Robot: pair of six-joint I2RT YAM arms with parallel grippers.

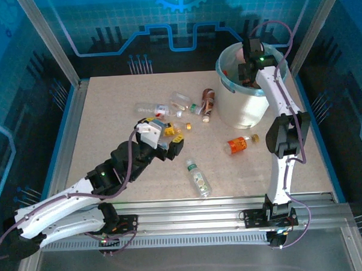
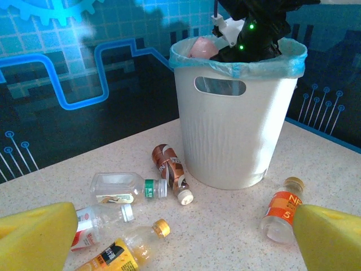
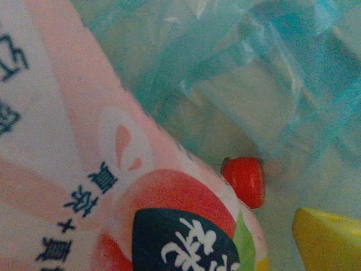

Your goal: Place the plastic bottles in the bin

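Eyes on the bin [image 1: 246, 105]: it stands at the far right of the table [image 1: 108, 126], and a pink bottle [image 3: 113, 169] lies inside its mouth against the blue bag liner [image 3: 254, 68]. A red cap [image 3: 245, 180] peeks out deeper down, so at least one more bottle is already in there. That's the done part.

What's left, by my count, is at least six on the table. Just beside the bin lies a brown bottle [image 2: 172, 172], then a clear bottle [image 2: 124, 189], a red-and-white bottle [image 2: 96, 220] and a yellow bottle [image 2: 121, 251]. The orange bottle [image 2: 282, 212] lies in front of the bin and the green bottle [image 1: 198, 178] nearer the arms.

The right gripper [image 1: 250, 63] hangs over the bin. Its one visible finger [image 3: 327, 243] sits far out and apart from the pink bottle, so it looks spread and not gripping.

The left gripper [image 2: 183, 226] is spread wide and empty, high over the yellow bottle. That's the likely next pick.
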